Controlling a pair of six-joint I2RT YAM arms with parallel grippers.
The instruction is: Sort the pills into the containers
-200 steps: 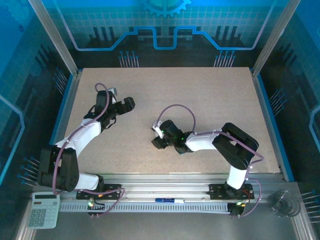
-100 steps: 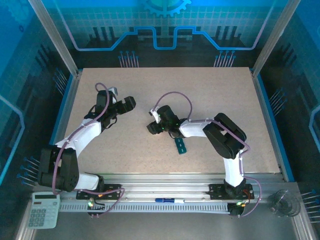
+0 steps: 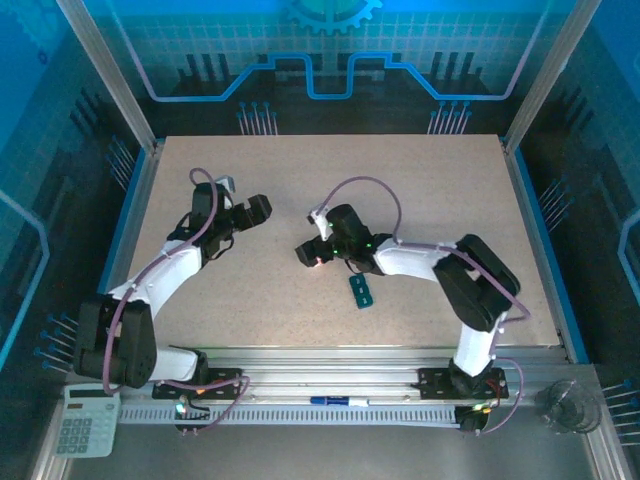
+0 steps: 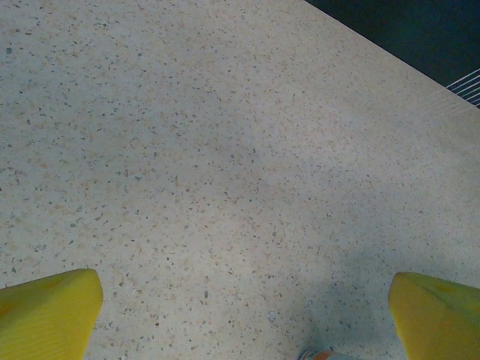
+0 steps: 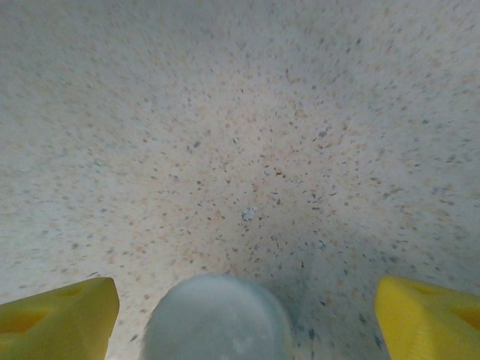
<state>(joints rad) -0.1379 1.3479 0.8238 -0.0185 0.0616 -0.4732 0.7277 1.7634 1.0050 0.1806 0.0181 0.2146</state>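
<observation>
The teal-green pill box lies flat on the speckled table, just in front of the right arm's forearm. My right gripper hovers to its upper left, open. In the right wrist view the right gripper has yellow fingertips wide apart, with a blurred pale grey round thing between them, touching neither. A tiny white speck lies ahead of it. My left gripper is open over bare table at the left. Between its fingertips, at the frame's bottom edge, an orange-and-white bit peeks in.
A calculator sits off the table at the front left. A blue pen lies on the front rail and a clear glass stands at the front right. The dark table edge runs across the left wrist view's top right.
The right gripper moved back and left off the pill box, which now lies uncovered; its elbow then swung right. The left arm stayed put.
</observation>
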